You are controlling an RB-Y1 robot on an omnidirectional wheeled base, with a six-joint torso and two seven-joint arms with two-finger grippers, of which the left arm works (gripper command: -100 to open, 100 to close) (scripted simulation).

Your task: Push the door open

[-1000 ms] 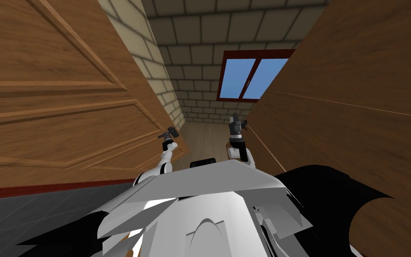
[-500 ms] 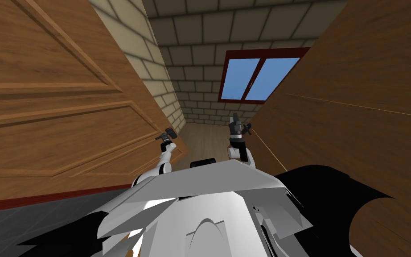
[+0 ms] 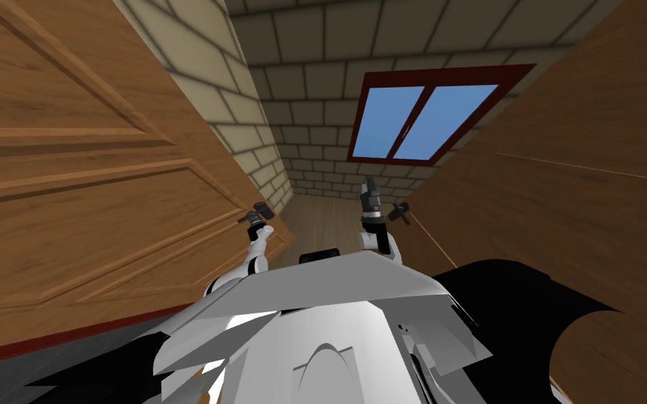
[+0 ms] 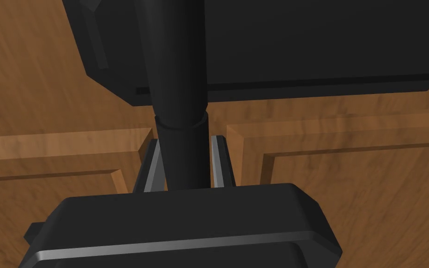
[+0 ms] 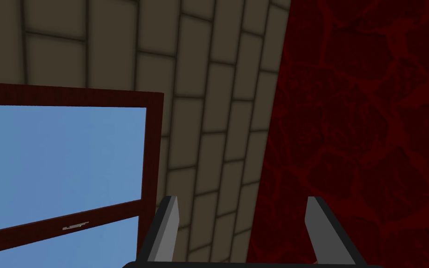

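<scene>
A brown panelled wooden door (image 3: pixel 90 182) stands at my left, swung away at an angle. At its free edge my left gripper (image 3: pixel 257 212) holds the door's dark handle. In the left wrist view the left gripper (image 4: pixel 184 163) is shut on the dark round handle bar (image 4: pixel 181 116), one finger on each side, with the handle's dark plate (image 4: pixel 278 42) beyond it and door panels (image 4: pixel 348 153) behind. My right gripper (image 3: pixel 369 188) is raised in the gap ahead. In its own wrist view the right gripper (image 5: pixel 244 228) is open and holds nothing.
A narrow passage with a wooden floor (image 3: pixel 322 224) runs ahead to a brick wall (image 3: pixel 315 105) with a red-framed window (image 3: pixel 424 119). A flat brown wooden surface (image 3: pixel 561 210) with a small dark handle (image 3: pixel 401 210) closes the right side. A black area (image 3: pixel 525 301) lies at lower right.
I have moved forward: the window looks larger and nearer. The panelled door has swung further away to the left with my left gripper still shut on its handle.
</scene>
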